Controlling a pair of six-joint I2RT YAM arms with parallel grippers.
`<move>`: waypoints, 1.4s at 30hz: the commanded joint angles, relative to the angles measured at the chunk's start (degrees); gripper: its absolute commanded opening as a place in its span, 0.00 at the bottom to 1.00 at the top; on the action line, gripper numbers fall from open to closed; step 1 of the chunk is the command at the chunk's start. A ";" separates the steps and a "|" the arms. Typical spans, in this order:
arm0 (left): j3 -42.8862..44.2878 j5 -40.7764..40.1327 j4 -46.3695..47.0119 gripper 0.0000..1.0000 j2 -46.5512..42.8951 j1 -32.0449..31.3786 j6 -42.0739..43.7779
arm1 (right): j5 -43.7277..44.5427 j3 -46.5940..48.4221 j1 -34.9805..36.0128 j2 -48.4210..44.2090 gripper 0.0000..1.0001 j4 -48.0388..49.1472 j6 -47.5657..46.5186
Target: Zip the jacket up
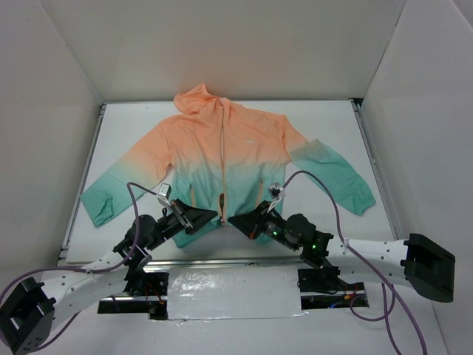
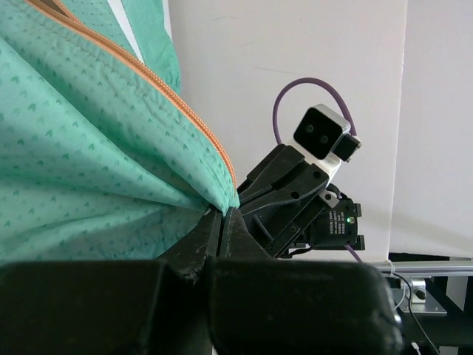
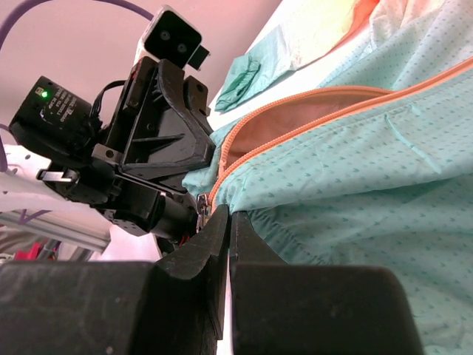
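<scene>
At near edge of table (image 1: 325, 126): jacket (image 1: 222, 159) lay flat, hood far. Your left gripper (image 1: 215, 219) pinched hem left of zipper (image 1: 222, 148); right gripper (image 1: 233, 220) pinched hem right. Halves stood slightly apart just above bottom. Nothing zipped, by look; joining and full pull remained.

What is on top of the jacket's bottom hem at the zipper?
The left gripper and right gripper, both shut, pinch the jacket hem either side of the zipper. From above, the zipper's bottom end shows between them.
</scene>
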 commanded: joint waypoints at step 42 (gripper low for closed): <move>1.15 1.08 4.22 0.00 -0.90 -0.38 -1.34 | 2.28 -0.38 -0.97 0.87 0.00 6.25 -1.55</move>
